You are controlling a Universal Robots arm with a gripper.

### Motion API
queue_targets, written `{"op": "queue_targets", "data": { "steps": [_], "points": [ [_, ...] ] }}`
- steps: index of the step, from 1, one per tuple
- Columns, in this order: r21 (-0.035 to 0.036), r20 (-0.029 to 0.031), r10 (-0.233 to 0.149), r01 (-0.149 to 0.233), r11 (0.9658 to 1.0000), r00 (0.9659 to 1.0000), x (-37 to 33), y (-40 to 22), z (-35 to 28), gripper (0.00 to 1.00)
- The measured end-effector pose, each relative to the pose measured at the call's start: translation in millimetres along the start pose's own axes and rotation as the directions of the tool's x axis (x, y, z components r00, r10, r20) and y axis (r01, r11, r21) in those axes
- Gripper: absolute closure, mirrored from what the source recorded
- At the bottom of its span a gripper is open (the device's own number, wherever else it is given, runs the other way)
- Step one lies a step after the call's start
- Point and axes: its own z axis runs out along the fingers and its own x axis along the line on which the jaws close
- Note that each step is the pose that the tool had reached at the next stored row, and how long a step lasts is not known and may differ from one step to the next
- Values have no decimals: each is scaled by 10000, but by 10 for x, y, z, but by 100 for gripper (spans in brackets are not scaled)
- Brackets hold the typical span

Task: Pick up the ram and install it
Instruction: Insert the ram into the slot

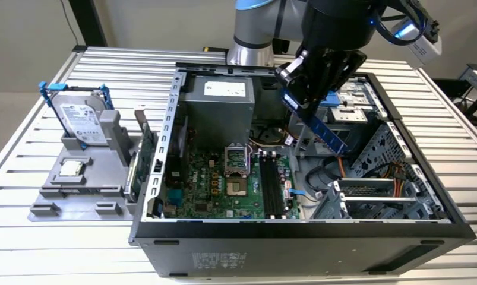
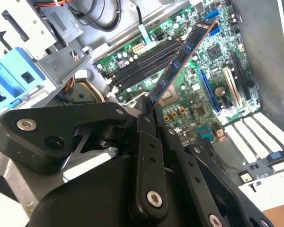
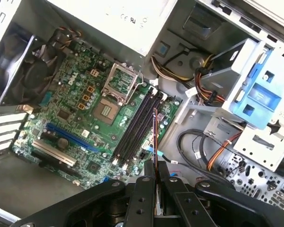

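Arm reaching down over the open case [image 1: 302, 237], gripper pointing almost straight down. My gripper [image 1: 304, 102] is pinched near the middle of the ram [image 1: 327, 135]. The stick slants down and away from my grip (edge-on in the first wrist view [image 3: 155, 135]), held in the air. Below it lies the motherboard [image 1: 214, 190], with the black slots [image 3: 132, 132] off to the left of the ram, apart from it.

Matt black plastic end effector [image 2: 149, 108] and ribbed, dull metal table [image 1: 32, 249].
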Motion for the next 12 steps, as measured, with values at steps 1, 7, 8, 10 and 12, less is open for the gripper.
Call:
{"op": "queue_targets", "data": {
  "steps": [1, 7, 8, 10, 12],
  "points": [
    [2, 0, 86, -86, 10000, 10000, 0, 0, 0, 100],
    [15, 3, 572, -572, 9984, 9984, 0, 0, 0, 100],
    [18, 3, 652, -652, 9979, 9979, 0, 0, 0, 100],
    [22, 4, 807, -807, 9967, 9967, 1, 0, 0, 100],
    [26, 5, 953, -953, 9954, 9955, 1, 0, 0, 100]
  ]
}}
